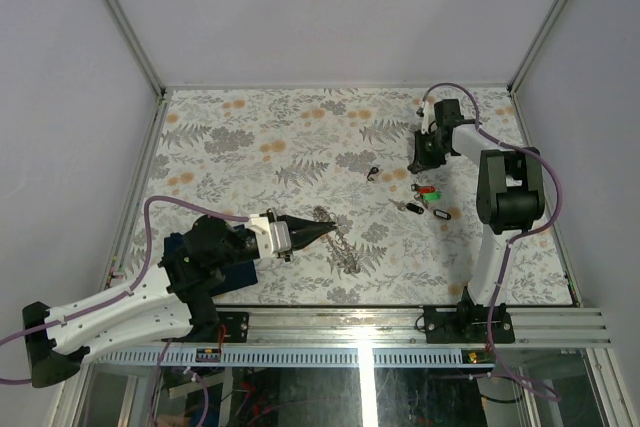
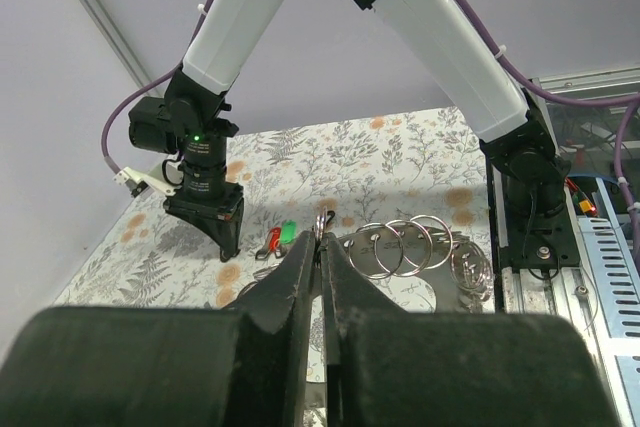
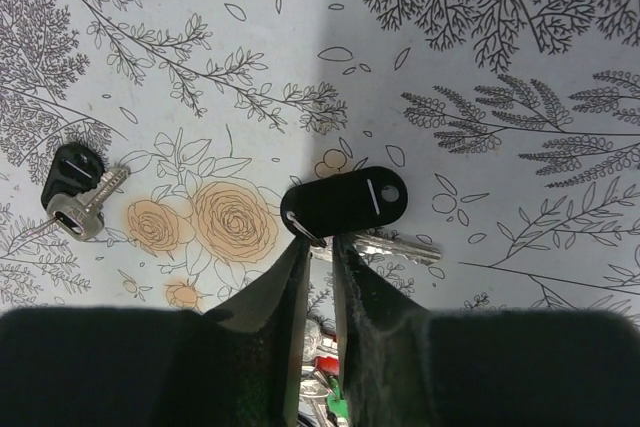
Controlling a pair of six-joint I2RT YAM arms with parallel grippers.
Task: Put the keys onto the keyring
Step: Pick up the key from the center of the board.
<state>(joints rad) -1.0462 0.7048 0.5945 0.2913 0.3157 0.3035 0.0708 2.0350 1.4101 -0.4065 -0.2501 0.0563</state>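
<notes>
1. Keyring (image 1: 340,239) hangs over desk (image 1: 240,137) toward 6 o'clock, end ring pinched in closed left gripper (image 2: 321,235).
2. Keys (image 1: 428,190) loose at 3 o'clock; right gripper (image 3: 318,247) apparently clamped on black-tag key (image 3: 345,202).
3. None threaded yet.

Robot lab cell: white panel walls (image 1: 330,7), aluminium frame rail (image 1: 330,319), floral-covered table (image 1: 260,117)

No word, brand or number can be read in any view. The black oval plastic key tag (image 3: 335,207), at the centre of the right wrist view, bears only a short white stroke, not a letter.
</notes>
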